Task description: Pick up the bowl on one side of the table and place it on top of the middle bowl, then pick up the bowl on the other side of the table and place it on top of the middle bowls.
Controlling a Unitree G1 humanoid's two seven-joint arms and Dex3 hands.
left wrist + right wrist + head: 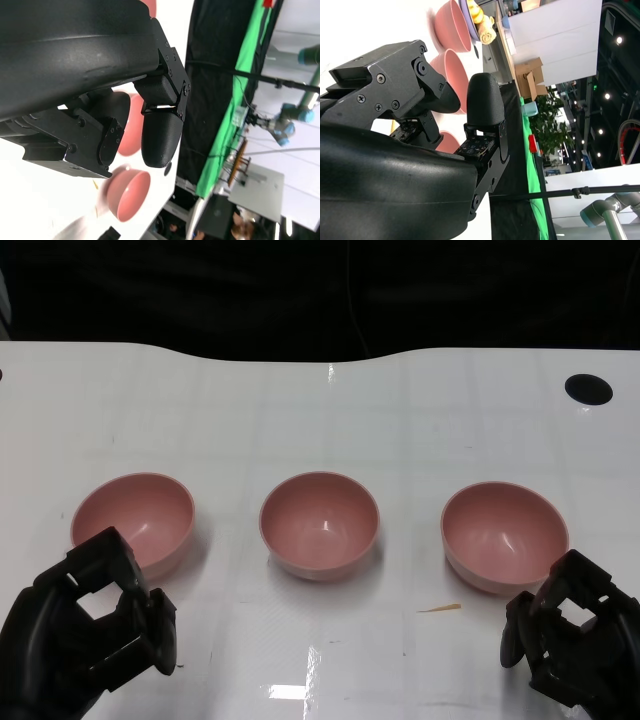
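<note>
Nearest my camera sit both hands: my left hand [90, 625] at the lower left, fingers curled in and holding nothing, and my right hand [570, 635] at the lower right, curled the same way, also empty.

3 pink bowls stand in a row on the white table [320, 410], well apart from one another. The left bowl [133, 520] lies just beyond my left hand, the right bowl [505, 535] just beyond my right, and the middle bowl [320, 523] between them. None is stacked yet, so both placements remain.

I judge these bowls light, rigid and smooth, likely plastic, so slippery under hard fingers. The rim looks like the best hold: thumb inside, fingers outside the wall, or a pinch at the near edge. Squeezing the rounded outside alone could let it squirt free.

A small orange smear [440, 609] marks the table near the right bowl, and a black round hole [588, 389] sits at the far right.

The head view gives me the spacing. The wrist views, mostly filled by each hand's shell, show the bowls' outer walls side-on, plus green backdrop and other equipment beyond the table.
</note>
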